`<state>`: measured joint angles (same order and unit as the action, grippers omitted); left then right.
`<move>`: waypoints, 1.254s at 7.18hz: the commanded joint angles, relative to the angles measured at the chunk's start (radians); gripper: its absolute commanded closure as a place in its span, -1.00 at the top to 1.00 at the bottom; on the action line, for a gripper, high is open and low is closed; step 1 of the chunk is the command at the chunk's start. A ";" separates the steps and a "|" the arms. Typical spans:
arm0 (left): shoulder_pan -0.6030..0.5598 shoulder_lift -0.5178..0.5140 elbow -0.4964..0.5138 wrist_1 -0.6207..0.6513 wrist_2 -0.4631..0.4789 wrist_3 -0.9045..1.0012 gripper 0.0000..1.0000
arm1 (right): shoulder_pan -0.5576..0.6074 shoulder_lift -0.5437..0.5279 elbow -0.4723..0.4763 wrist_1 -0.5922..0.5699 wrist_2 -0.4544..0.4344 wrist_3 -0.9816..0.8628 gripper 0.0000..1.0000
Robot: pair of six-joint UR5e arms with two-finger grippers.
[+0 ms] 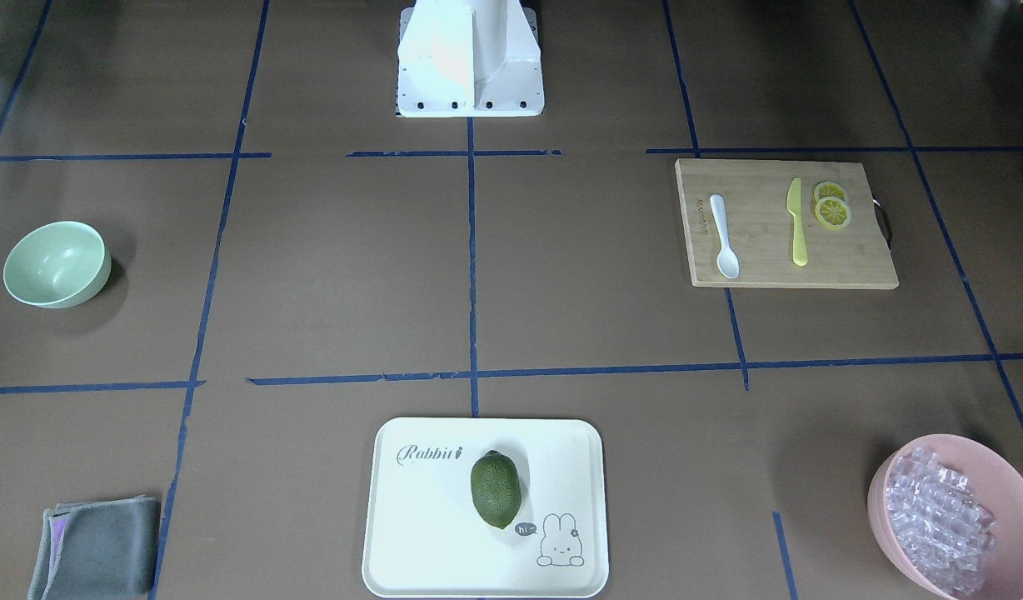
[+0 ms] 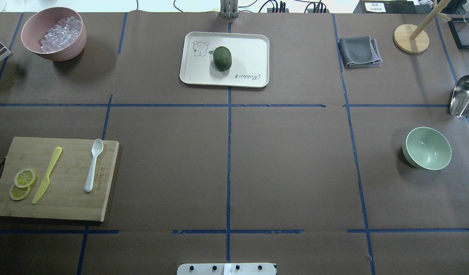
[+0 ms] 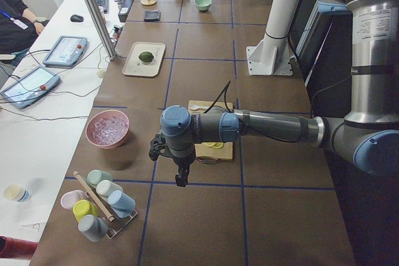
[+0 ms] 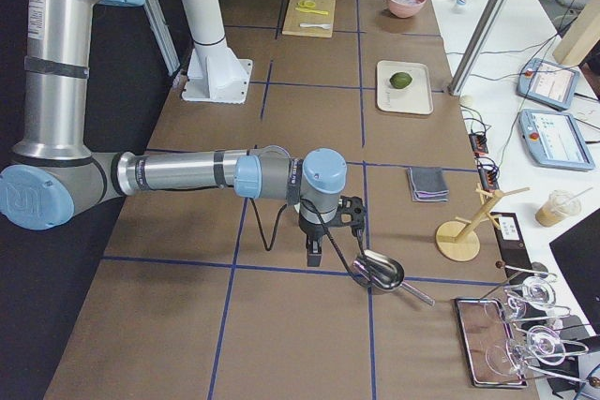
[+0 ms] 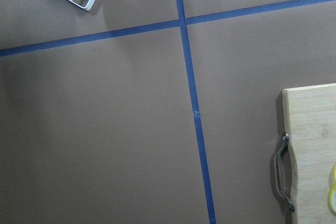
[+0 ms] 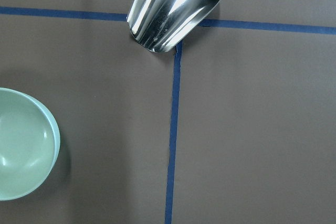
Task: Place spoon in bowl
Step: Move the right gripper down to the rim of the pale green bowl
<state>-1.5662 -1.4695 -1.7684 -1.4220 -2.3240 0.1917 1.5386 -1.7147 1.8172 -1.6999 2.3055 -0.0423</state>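
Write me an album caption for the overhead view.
White spoon lies on the wooden cutting board at left; the mint-green bowl stands empty at right.

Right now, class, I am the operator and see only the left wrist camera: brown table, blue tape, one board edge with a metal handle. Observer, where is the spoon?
Observer: The spoon lies on the cutting board, right of the yellow knife in the overhead view, scoop pointing away from the robot.
Operator: And the bowl?
Observer: The bowl stands empty at the other end of the table, on the robot's right.
Operator: Which hand is nearer it?
Observer: The right hand, hanging above the table beside a metal scoop.
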 commanded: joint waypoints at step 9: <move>0.068 -0.018 -0.002 -0.011 0.000 0.000 1.00 | -0.374 0.010 -0.136 0.567 -0.007 0.579 0.99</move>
<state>-1.4991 -1.4880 -1.7703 -1.4327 -2.3240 0.1917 1.2267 -1.7049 1.7140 -1.1896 2.3154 0.4963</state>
